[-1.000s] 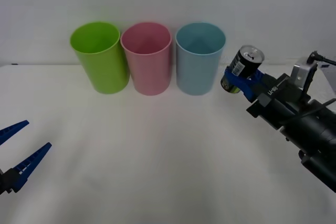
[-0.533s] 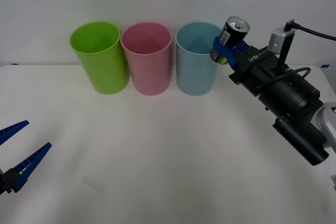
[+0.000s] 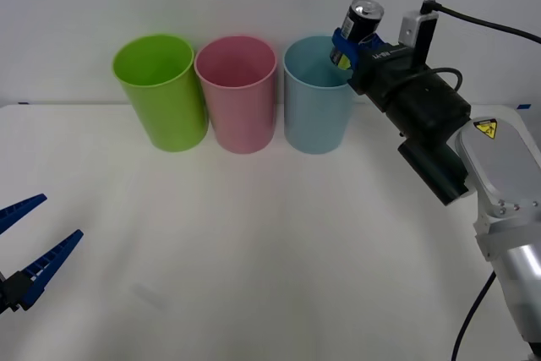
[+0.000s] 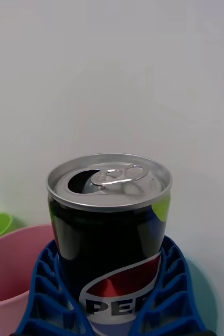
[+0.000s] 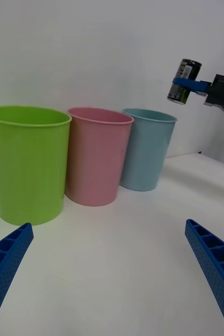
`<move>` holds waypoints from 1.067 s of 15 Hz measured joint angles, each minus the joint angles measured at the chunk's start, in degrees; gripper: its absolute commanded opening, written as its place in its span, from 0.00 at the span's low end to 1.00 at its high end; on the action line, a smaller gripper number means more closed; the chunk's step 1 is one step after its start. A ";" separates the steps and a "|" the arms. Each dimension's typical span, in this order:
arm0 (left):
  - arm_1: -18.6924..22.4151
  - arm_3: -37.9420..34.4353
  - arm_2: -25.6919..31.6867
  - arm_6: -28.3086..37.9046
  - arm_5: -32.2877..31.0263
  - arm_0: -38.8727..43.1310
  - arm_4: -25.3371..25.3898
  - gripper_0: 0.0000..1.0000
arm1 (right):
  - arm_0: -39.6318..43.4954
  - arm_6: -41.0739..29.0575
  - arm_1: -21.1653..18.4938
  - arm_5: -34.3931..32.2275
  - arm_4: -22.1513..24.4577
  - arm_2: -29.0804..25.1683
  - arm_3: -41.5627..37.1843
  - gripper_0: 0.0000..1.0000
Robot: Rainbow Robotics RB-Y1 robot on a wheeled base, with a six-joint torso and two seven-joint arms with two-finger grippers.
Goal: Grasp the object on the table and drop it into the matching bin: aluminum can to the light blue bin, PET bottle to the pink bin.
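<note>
My right gripper (image 3: 348,44) has its blue ribbed fingers (image 4: 167,294) pinched on the small dark grey aluminum can (image 3: 357,30) with the silver pull-tab top, gripping it low on the body. I have the can in the air, tilted slightly, above the right-hand edge of the tall, round, light blue plastic bin (image 3: 319,95); from my left wrist camera the can (image 5: 184,81) sits higher than that bin's rim (image 5: 149,115) and a little off to its side. The mouth of the blue bin is open, and I see nothing between the can and it.

Just beside the blue bin on its left stands the matching pink plastic bin (image 3: 237,93), the two nearly touching, and beyond that a lime green plastic bin (image 3: 161,90), all three in a row at the back of the wide white table (image 3: 254,251), close to the pale wall. The tabletop in front of the bins is bare.

My left gripper (image 3: 30,247) is held still well above the near left of the table, fingers spread wide, well apart from the bins.
</note>
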 measured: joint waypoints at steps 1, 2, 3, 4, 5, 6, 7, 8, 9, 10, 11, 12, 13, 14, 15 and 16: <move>0.00 0.00 0.00 0.00 0.00 0.00 0.00 1.00 | -1.63 0.20 1.11 0.28 0.91 -0.57 2.28 0.00; 0.00 0.00 0.00 0.00 0.00 0.00 0.00 1.00 | -3.15 0.42 2.01 0.88 1.44 -0.88 4.44 0.00; 0.00 0.00 0.00 0.00 0.00 0.00 0.00 1.00 | -4.39 0.60 2.69 1.71 1.87 -0.93 6.10 0.00; 0.00 0.00 0.00 0.00 0.00 0.00 0.00 1.00 | -5.62 0.75 3.47 2.48 2.37 -0.93 7.76 0.00; 0.00 0.00 0.00 0.00 0.00 0.00 0.00 1.00 | -6.82 0.88 4.16 3.05 2.81 -0.93 9.29 0.00; 0.00 0.00 0.00 0.00 0.00 0.00 0.00 1.00 | -8.04 1.08 4.96 3.50 3.22 -0.93 10.81 0.00; 0.00 0.00 0.00 0.00 0.00 0.00 0.00 1.00 | -8.99 1.29 5.61 3.94 3.57 -0.93 12.03 0.00; 0.00 0.00 0.00 0.00 0.00 0.00 0.00 1.00 | -9.98 1.49 6.20 4.42 3.97 -0.94 13.02 0.00; 0.00 0.00 0.00 0.00 0.00 0.00 0.00 1.00 | -10.69 1.67 6.75 4.92 4.30 -0.94 13.82 0.00; 0.00 0.00 0.00 0.00 0.00 0.00 0.00 1.00 | -11.05 1.84 7.05 5.21 4.53 -0.94 14.16 0.00; 0.00 0.00 0.00 0.00 0.00 0.00 0.00 1.00 | -11.20 1.98 7.18 5.38 4.73 -0.94 14.27 0.00; 0.00 0.00 0.00 0.00 0.00 0.00 0.00 1.00 | -11.20 2.05 7.20 5.45 4.83 -0.94 14.27 0.00; 0.00 0.00 0.00 0.00 0.00 0.00 0.00 1.00 | -11.16 2.12 7.20 5.45 4.87 -0.92 14.26 0.00; 0.00 0.00 0.00 0.00 0.00 0.00 0.00 1.00 | -11.16 2.28 7.20 5.41 4.86 -0.88 14.26 0.00; 0.00 0.00 0.00 0.00 0.00 0.00 0.00 1.00 | -11.12 2.43 7.20 5.40 4.89 -0.86 14.26 0.03; 0.00 0.00 0.00 0.00 0.00 0.00 0.00 1.00 | -11.07 2.49 7.20 5.40 4.90 -0.86 14.26 0.19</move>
